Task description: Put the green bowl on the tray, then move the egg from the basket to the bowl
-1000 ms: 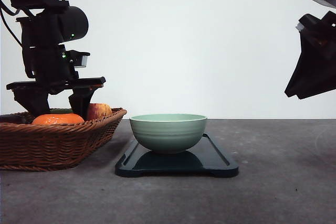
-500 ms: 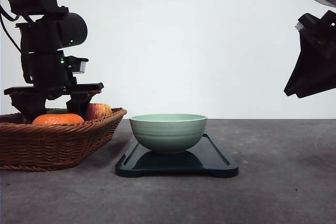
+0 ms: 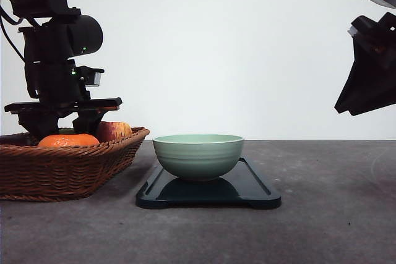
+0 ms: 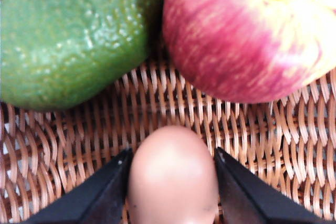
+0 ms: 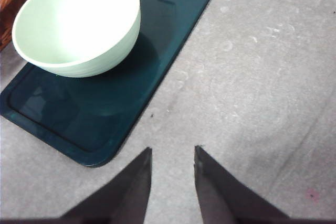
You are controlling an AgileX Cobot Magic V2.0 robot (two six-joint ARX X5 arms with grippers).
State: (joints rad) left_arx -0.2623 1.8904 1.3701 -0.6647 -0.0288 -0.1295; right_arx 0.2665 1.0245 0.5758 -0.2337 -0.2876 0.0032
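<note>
Down in the basket, the left claw points straight down, clamped on the egg

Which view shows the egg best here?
The left wrist view: the egg sits close up between the left tool's fingers, on the basket weave beside an apple and a green fruit. From the front, the basket wall and the arm hide it.

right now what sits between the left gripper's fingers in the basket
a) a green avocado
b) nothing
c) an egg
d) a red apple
c: in the left wrist view the egg sits between the left gripper fingers, on the basket weave.
</note>
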